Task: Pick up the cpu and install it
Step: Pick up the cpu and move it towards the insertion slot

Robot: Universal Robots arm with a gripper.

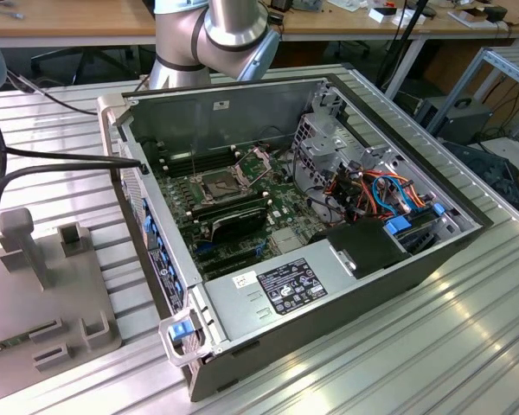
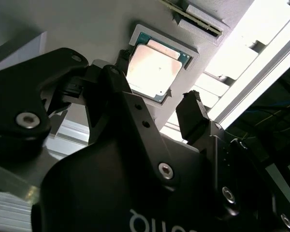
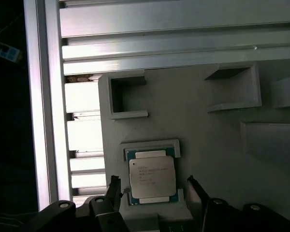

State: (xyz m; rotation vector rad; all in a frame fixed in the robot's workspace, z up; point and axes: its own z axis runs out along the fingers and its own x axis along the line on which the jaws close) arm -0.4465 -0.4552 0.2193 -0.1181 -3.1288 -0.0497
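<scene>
Hovers with the gripper point(image 3: 152, 182) spread apart, fingers flanking the cpu point(image 3: 152, 175). Lies flat, metal top up, in a square pocket of the grey holder point(image 3: 212, 145), at the exterior view's left of the open computer case point(image 1: 242, 112).

**Room and Furnishings**

Ribbed aluminium work table point(image 1: 467, 346), its slats catching bright light. Wooden desks point(image 1: 60, 22) ran along the far edge, shadowed underneath. A grey metal shelving rack point(image 1: 512, 59) stood at the exterior view's right, near a dark box point(image 1: 457, 117).
</scene>
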